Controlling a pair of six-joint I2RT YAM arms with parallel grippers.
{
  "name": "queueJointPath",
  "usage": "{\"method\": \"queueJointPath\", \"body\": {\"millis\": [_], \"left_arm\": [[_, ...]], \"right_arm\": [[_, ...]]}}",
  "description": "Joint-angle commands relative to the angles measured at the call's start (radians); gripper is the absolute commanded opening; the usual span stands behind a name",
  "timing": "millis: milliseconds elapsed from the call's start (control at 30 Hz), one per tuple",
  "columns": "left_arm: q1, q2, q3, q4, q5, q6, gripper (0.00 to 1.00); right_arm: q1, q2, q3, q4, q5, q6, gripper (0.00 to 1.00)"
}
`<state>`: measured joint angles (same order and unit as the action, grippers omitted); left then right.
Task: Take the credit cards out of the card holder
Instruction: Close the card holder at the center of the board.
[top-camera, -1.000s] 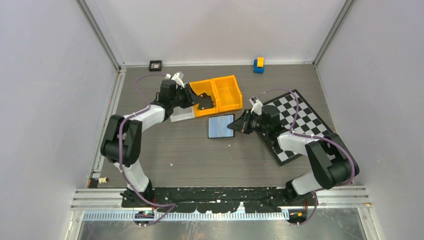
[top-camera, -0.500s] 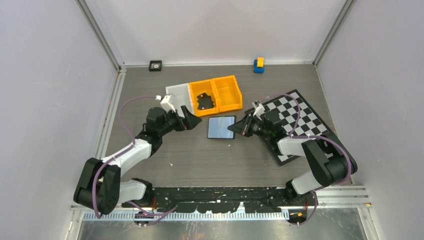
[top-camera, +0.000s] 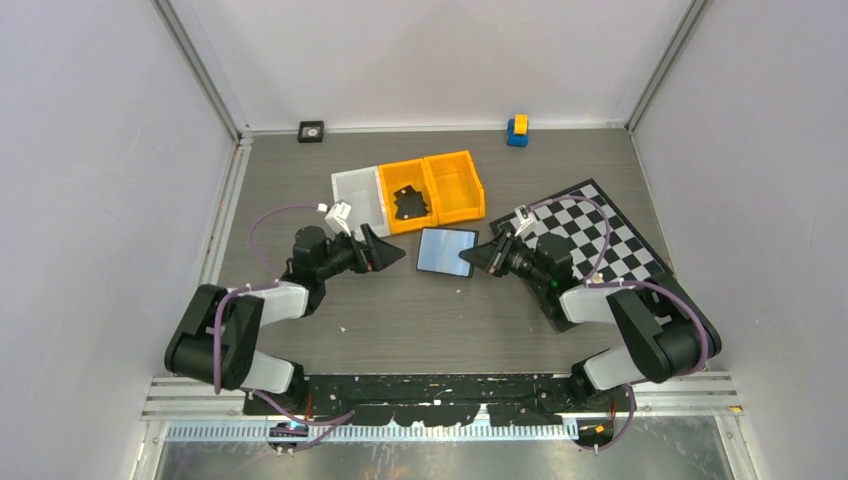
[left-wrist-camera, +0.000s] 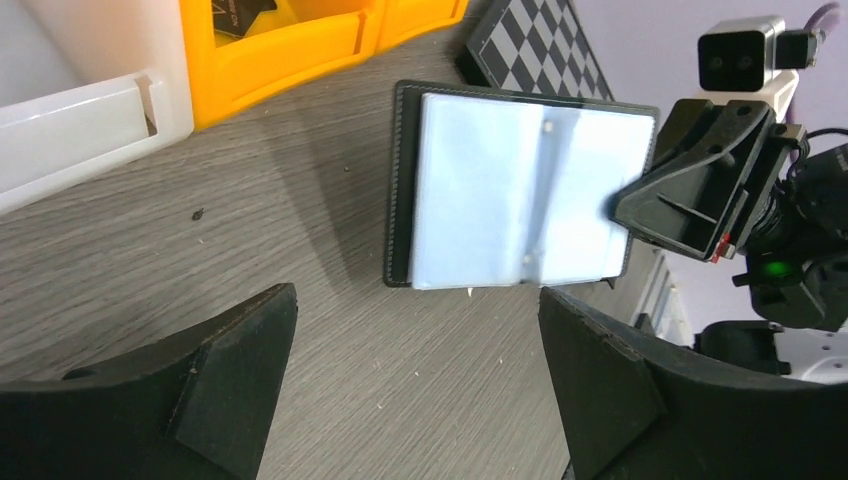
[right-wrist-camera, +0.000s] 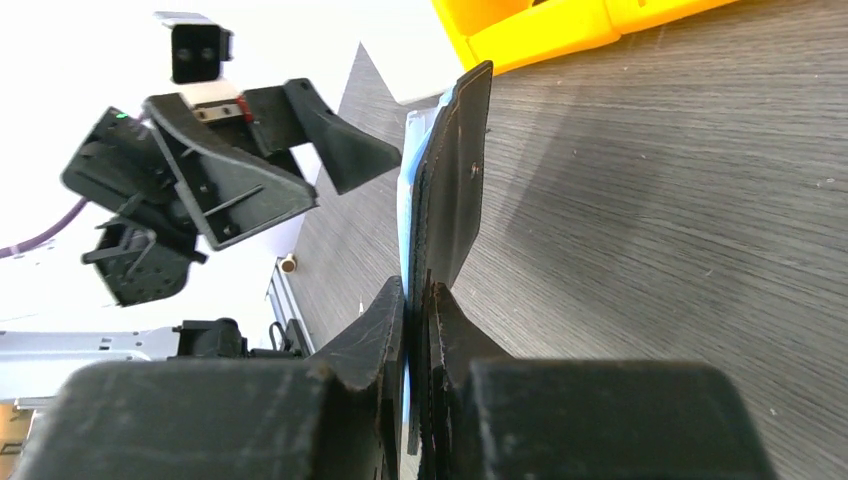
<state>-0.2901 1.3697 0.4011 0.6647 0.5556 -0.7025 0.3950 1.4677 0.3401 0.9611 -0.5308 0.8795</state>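
Observation:
The card holder (top-camera: 443, 251) is spread open at mid-table, its pale grey-blue inner panels (left-wrist-camera: 520, 195) facing up. My right gripper (top-camera: 470, 257) is shut on the holder's right edge, and the right wrist view shows the black cover (right-wrist-camera: 450, 190) edge-on between the jaws (right-wrist-camera: 418, 290). To the left of the holder my left gripper (top-camera: 385, 250) is open with bare table between its fingers (left-wrist-camera: 415, 295), not touching the holder. Dark credit cards (top-camera: 408, 205) lie in the left orange bin (top-camera: 392, 222).
A second orange bin (top-camera: 455, 187) and a white tray (top-camera: 358, 190) stand behind the holder. A chessboard (top-camera: 590, 230) lies at the right under my right arm. A blue-and-yellow block (top-camera: 517, 130) and a small black square block (top-camera: 311, 131) sit by the back wall.
My left gripper has opened and pulled back from the orange bin to the holder's left side, leaving dark cards in the bin. The right gripper has kept hold of the holder.

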Motion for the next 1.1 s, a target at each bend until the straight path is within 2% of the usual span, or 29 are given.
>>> {"method": "queueJointPath", "body": {"millis": [0,100,233,500,833,1067], "left_arm": [[0.058,0.101,-0.033,0.359,0.188,-0.104,0.91],[0.074,0.176,-0.039,0.555,0.266,-0.185,0.88],[0.073,0.244,-0.047,0.758,0.327,-0.293,0.97],[0.073,0.203,-0.047,0.766,0.348,-0.330,0.99],[0.055,0.120,-0.053,0.760,0.357,-0.376,0.98],[-0.001,0.090,-0.044,0.760,0.337,-0.379,0.94]], "right_arm": [[0.000,-0.098,-0.027,0.104,0.048,0.007,0.01],[0.001,-0.129,-0.041,0.127,0.057,0.021,0.00],[0.001,-0.158,-0.050,0.146,0.049,0.040,0.01],[-0.001,-0.274,-0.065,0.154,0.007,0.085,0.00],[0.004,-0.520,-0.062,-0.043,-0.008,0.081,0.00],[0.031,-0.516,-0.043,-0.054,-0.044,0.095,0.00]]}}
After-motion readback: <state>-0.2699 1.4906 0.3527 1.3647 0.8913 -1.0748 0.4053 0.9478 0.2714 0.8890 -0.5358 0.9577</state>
